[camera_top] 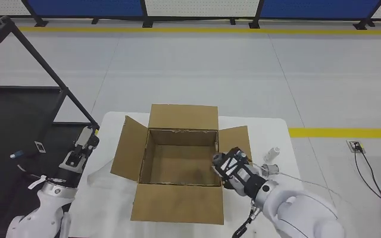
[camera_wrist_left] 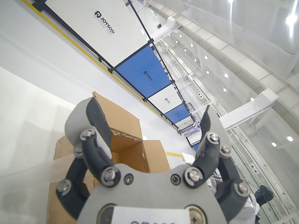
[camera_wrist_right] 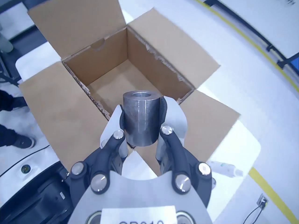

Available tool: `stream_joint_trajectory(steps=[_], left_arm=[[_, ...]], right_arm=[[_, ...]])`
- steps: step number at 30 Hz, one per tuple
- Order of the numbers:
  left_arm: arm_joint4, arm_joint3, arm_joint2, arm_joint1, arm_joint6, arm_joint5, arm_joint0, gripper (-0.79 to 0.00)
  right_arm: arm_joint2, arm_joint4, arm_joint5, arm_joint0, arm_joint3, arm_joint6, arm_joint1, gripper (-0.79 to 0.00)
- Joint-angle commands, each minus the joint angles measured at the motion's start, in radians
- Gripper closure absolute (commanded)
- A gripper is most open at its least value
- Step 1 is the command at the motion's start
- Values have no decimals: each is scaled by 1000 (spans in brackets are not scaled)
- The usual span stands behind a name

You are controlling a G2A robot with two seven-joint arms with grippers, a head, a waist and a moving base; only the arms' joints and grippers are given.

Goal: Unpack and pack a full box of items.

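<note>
An open cardboard box [camera_top: 178, 205] stands in the middle of the white table, flaps spread, its brown floor [camera_wrist_right: 121, 80] bare where it shows. My right gripper [camera_wrist_right: 142, 114] is shut on a grey metal cylinder [camera_wrist_right: 141, 120] with a hole through it, held upright above the box's right rim [camera_top: 218, 169]. My left gripper [camera_wrist_left: 149, 117] is open and holds nothing; it points upward at the table's left edge [camera_top: 89, 138], apart from the box [camera_wrist_left: 130, 141].
A small white bottle [camera_top: 272, 154] lies on the table [camera_top: 262, 128] right of the box; in the right wrist view a white bottle [camera_wrist_right: 224, 166] shows there too. A black frame [camera_top: 36, 65] stands to the left. A clear plastic bag [camera_top: 100, 175] lies left of the box.
</note>
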Motion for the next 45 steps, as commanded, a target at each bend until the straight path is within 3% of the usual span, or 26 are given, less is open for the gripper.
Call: stream_joint_trajectory(steps=[1, 9, 14, 18, 25, 33, 40, 45], left_arm=[[5, -1, 10, 0, -4, 0, -6, -785], [22, -4, 37, 2, -17, 6, -25, -785], [38, -3, 59, 3, -26, 14, -40, -785], [52, -3, 80, 3, -33, 21, -55, -785], [67, 0, 109, 3, -30, 28, -71, -785], [65, 6, 97, 4, -12, 35, -69, -785], [56, 2, 81, 6, 0, 36, -62, -785], [55, 0, 78, 6, 4, 38, -57, -785]], right_arm=[[48, -22, 21, -75, -62, -37, 5, 0], [202, -83, 158, -271, -62, -80, 16, 0], [309, -23, 264, -404, -62, -65, 17, 0], [374, 68, 253, -445, 20, -67, 20, 0], [376, 128, 233, -311, 274, -56, 29, 0], [318, 94, 259, -125, 528, -20, 37, 0], [289, 60, 291, -20, 658, 10, 43, 0], [279, 60, 300, -4, 683, 4, 46, 0]])
